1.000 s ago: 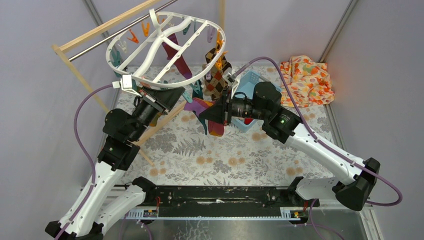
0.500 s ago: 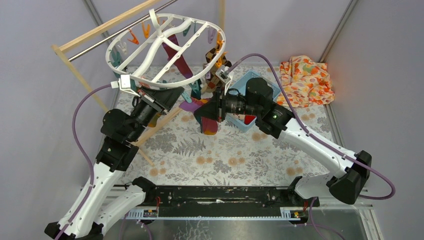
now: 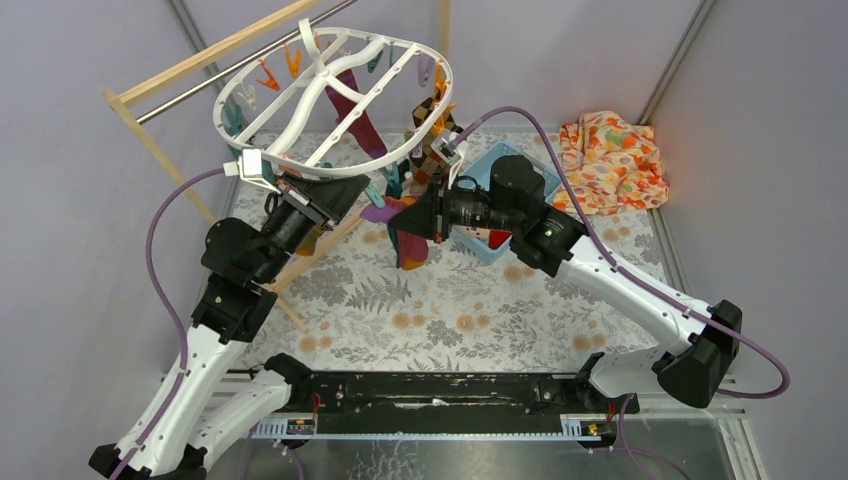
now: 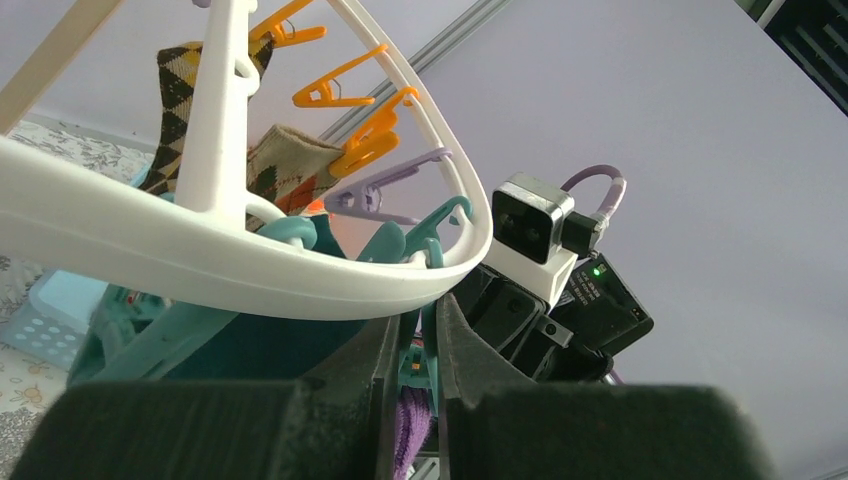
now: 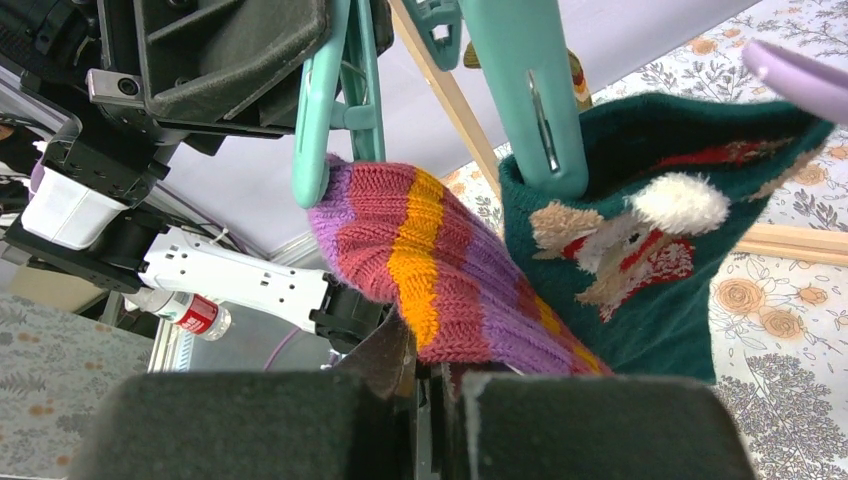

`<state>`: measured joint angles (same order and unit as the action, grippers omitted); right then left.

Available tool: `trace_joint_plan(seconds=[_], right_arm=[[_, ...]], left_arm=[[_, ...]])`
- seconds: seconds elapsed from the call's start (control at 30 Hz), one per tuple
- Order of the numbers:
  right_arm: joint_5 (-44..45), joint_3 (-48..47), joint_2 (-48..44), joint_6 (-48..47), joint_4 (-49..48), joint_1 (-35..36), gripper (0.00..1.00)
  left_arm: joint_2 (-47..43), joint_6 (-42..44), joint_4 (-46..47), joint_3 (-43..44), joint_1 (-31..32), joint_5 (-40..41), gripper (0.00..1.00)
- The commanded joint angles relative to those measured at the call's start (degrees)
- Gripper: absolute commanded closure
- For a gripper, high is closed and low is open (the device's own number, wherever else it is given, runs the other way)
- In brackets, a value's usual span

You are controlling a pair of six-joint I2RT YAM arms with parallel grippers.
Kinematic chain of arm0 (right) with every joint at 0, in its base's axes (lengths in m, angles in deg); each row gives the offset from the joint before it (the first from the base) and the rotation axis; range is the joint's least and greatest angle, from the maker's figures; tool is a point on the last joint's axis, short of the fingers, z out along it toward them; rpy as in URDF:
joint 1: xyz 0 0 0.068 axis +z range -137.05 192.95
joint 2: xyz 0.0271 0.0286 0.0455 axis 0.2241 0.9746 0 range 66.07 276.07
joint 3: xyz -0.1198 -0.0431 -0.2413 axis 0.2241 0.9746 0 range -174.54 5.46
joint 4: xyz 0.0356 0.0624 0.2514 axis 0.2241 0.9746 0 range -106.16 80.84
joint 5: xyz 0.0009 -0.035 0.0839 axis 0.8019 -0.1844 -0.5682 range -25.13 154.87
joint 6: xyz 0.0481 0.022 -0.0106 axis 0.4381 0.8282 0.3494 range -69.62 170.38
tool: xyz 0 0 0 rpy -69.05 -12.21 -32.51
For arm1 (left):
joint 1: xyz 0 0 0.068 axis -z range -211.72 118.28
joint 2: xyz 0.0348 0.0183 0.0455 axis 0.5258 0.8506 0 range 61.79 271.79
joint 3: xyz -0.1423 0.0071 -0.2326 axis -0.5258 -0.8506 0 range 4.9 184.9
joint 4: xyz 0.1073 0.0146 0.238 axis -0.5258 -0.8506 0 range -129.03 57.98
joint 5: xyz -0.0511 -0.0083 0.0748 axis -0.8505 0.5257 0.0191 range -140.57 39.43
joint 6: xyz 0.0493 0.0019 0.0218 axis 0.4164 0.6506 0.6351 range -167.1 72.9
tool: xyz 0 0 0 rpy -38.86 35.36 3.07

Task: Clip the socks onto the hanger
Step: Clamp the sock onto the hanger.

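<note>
Right gripper (image 5: 435,378) shifted left, clamped on striped maroon-purple sock (image 5: 440,270); left gripper (image 4: 412,342) pinching teal peg (image 5: 312,130).

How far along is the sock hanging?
Done: an argyle sock and a green sock hang from the hanger. In hand: the right fingers hold a striped sock at a teal peg pinched by the left fingers. Left: something red, probably a sock, in the blue basket.
</note>
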<state>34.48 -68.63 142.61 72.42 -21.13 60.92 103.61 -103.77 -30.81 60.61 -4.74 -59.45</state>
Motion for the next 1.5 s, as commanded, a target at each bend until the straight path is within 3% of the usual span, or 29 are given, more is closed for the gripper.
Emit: trace_joint_plan(seconds=[0.0,1.0,1.47], right_arm=[[1.3,-2.9,0.1,-0.9,-1.7,0.4,1.00],[1.8,-0.1,-5.3,0.4,-3.3,0.3,1.00],[4.7,3.0,-8.3,0.0,-4.5,0.4,1.00]], left_arm=[[-0.5,-1.8,1.1,1.8,0.3,-2.7,1.00],[-1.7,0.7,-1.1,0.6,0.3,-0.7,0.98],[-0.1,-6.3,1.3,1.0,0.3,-3.1,1.00]])
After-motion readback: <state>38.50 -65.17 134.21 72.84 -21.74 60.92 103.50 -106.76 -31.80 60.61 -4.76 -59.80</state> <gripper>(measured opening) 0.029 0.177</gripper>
